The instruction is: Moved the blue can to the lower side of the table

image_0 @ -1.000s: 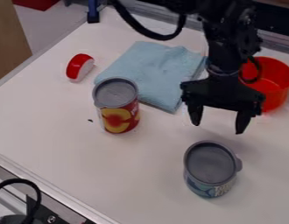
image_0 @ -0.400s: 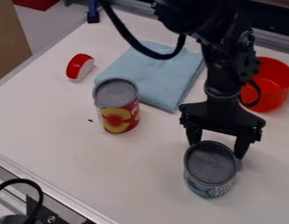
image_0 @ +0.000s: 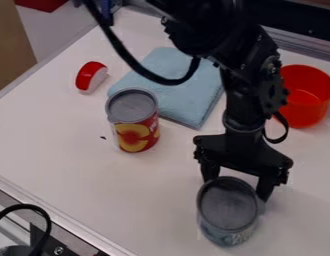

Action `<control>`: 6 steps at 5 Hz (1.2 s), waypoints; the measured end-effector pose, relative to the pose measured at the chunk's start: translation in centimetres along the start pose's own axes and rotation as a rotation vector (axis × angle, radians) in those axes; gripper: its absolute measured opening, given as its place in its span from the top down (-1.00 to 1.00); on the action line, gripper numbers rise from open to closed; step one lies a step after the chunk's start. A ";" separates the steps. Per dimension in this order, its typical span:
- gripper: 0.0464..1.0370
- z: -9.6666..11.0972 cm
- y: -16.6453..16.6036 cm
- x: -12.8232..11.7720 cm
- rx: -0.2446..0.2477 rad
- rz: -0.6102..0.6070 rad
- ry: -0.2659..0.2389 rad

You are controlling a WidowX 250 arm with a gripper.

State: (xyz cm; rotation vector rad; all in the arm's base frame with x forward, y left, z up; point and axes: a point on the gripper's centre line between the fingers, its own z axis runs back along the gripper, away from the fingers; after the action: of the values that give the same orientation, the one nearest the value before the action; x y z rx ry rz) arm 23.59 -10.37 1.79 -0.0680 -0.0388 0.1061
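Observation:
The gripper hangs over the right half of the table, its two fingers spread apart at the upper edge of the blue can. That blue can, with a grey lid, stands at the lower right, tilting slightly if at all. One finger is at the can's upper left and the other at its upper right; the fingers' lower ends are partly hidden behind it. The white table lies under both.
A red and yellow can stands left of the gripper. Behind it lies a light blue cloth, with a red and white object farther left. An orange-red pot stands at the right, close to the arm.
The gripper has come down and toward the lower left, up to the blue can. The can has shifted a little down and to the left since the earlier frames.

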 end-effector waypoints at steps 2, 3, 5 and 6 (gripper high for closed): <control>-0.92 0.8 -0.6 -2.7 -0.013 -0.035 -0.008; -0.92 0.7 -0.5 -3.6 -0.005 -0.031 0.001; -0.92 1.1 0.4 -3.4 0.002 -0.029 -0.029; -0.92 1.8 1.5 -1.4 0.022 0.050 -0.086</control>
State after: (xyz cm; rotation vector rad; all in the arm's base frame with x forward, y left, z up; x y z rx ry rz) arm 21.98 -8.94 3.40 -0.0424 -0.1218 0.1594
